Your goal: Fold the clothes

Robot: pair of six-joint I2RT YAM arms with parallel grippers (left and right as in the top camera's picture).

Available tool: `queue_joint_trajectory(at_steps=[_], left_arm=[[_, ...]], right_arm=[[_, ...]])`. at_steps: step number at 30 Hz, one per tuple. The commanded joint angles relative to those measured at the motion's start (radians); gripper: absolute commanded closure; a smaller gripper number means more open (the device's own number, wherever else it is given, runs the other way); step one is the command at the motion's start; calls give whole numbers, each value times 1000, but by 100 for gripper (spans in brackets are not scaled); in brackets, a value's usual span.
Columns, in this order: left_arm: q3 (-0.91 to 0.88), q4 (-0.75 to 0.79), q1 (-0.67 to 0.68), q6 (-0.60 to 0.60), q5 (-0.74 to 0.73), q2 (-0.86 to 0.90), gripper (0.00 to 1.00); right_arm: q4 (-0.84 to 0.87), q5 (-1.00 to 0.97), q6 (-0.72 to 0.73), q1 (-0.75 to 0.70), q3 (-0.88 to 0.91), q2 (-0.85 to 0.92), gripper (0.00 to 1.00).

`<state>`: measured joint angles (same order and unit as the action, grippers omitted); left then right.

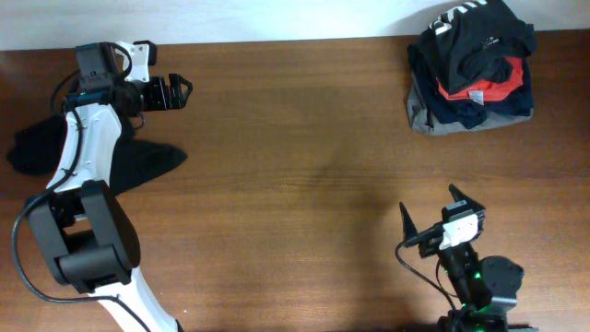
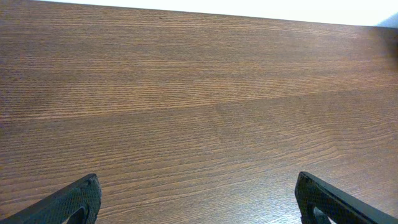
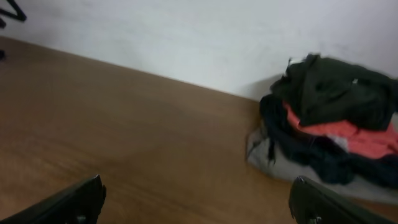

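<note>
A pile of clothes [image 1: 470,65] lies at the table's far right corner. Its top piece is a black T-shirt [image 1: 484,37] with white lettering, over red, navy and grey pieces. The same pile [image 3: 329,124] shows ahead and to the right in the right wrist view. Another dark garment [image 1: 143,161] lies spread at the left edge, partly hidden under the left arm. My left gripper [image 1: 184,92] hovers open over bare wood at the far left, beyond that garment; its fingers [image 2: 78,202] hold nothing. My right gripper [image 1: 428,197] stands open near the front right, well short of the pile.
The brown wooden table [image 1: 295,175] ends at a white wall [image 3: 186,37] behind. The left arm's base [image 1: 88,244] stands at the front left, the right arm's base [image 1: 484,281] at the front right.
</note>
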<state>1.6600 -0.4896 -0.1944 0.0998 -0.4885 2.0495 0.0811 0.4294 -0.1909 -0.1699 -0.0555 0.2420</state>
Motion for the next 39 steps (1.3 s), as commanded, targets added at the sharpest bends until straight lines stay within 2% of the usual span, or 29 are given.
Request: queue_joint_trajectory(at_steps=[1, 11, 39], left_arm=[[11, -1, 4, -9, 0, -18, 1], [11, -1, 4, -9, 0, -18, 1], [11, -5, 2, -9, 0, -19, 1]], right_arm=[[-30, 12, 17, -8, 50, -68, 1], [-118, 8, 17, -7, 50, -239, 1], [-127, 8, 17, -7, 50, -238, 1]])
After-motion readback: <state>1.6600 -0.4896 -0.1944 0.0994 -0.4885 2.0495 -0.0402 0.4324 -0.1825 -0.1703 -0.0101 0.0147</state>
